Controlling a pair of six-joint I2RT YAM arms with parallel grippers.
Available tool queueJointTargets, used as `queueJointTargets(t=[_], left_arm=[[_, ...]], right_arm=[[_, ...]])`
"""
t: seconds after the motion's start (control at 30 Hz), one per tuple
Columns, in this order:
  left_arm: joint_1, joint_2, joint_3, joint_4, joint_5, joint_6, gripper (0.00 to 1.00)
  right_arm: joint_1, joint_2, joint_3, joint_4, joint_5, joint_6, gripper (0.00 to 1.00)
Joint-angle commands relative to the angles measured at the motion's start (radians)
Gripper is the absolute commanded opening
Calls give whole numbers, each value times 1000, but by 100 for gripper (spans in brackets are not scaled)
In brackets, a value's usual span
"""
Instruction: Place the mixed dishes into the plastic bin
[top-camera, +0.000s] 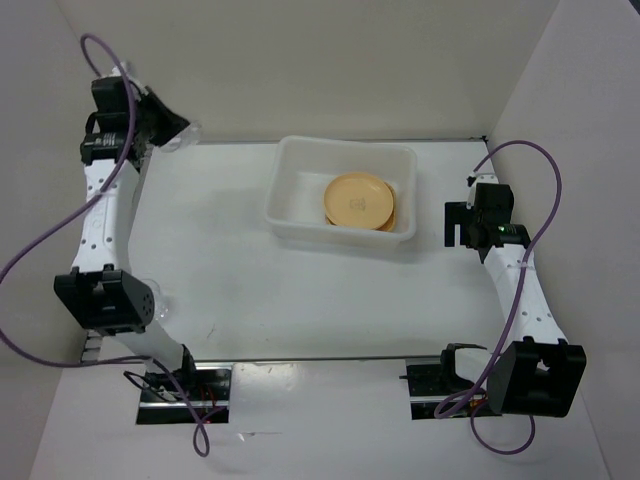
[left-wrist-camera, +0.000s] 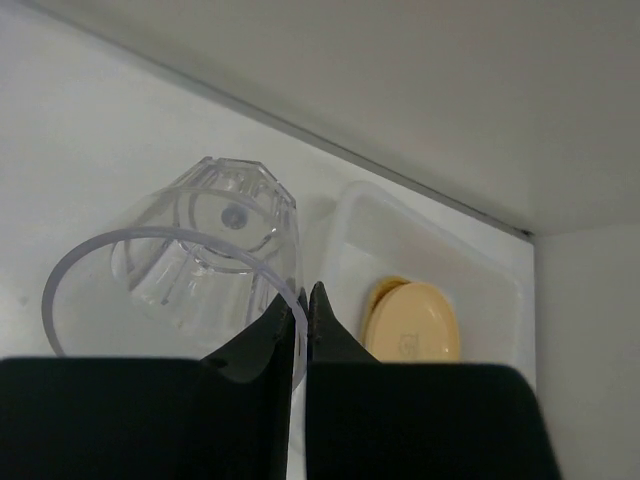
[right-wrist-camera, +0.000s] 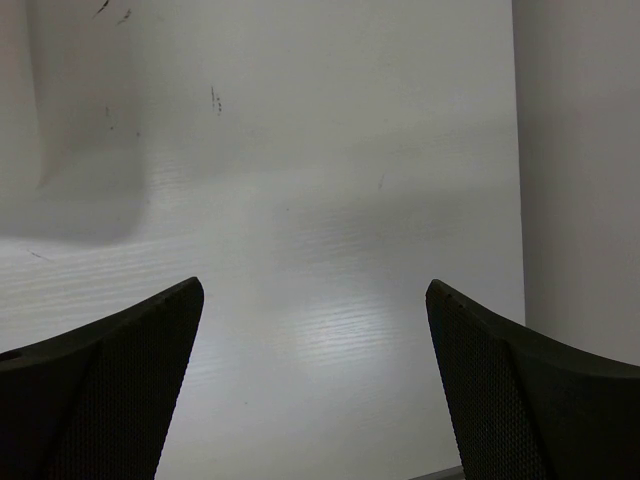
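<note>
**Two-arm dish-sorting cell: left arm at the far-left corner, right arm beside the bin**

Surface and room. A matte white table (top-camera: 220, 270) fills the cell and is closed in by plain white walls (top-camera: 300, 60) at the back and on both sides. A thin dark seam runs where the table meets the back wall. Purple cables (top-camera: 40, 240) loop off each arm.

The plastic bin (top-camera: 290, 190), a translucent white tub, sits at the middle of the far half of the table, near the back wall. A round tan plate (top-camera: 357, 198) lies flat inside it, towards its right half. A second tan edge shows under the plate on the right.

Overhead view. The left gripper (top-camera: 165, 128) is stretched to the far-left corner, well apart from the bin. The right gripper (top-camera: 460, 222) sits just to the right of the bin.

Left wrist view. Here alone the grip can be read. The two dark fingers are pinched together on the wall of a clear cup (left-wrist-camera: 200, 255), one inside the rim and one outside. The cup is tipped with its mouth towards the camera and its ribbed base pointing away. It is held well clear of the table. The bin and its plates appear beyond, to the right.

Right wrist view. The fingers stand wide apart with nothing between them, over bare table near the right wall.
</note>
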Motion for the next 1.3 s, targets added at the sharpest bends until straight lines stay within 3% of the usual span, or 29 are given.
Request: queueJointTargets(t=[0.0,0.1,0.2,0.43,0.7,0.97,1.27], left_arm=[[-93,158,194,61,191,42,0],[-216,285,387,-43,185,151,0],[-315,358,425,-104,124,212,0],[-524,571,630,-264,-174,258,0],[-553,732,735,-342,-295,222,0],[-572,867,801,-342,-268,203,2],[-581,1065,1149,-420,-258,185,5]], right_arm=[[9,2,6,40,-2,-2,96],[9,2,6,40,-2,-2,96],[9,-8,6,40,-2,-2,96],[0,-8,6,40,-2,-11,96],[-10,-26,6,40,-20,-20,96],[-19,-35,6,29,-49,-20,95],[-37,-44,6,29,-59,-29,94]])
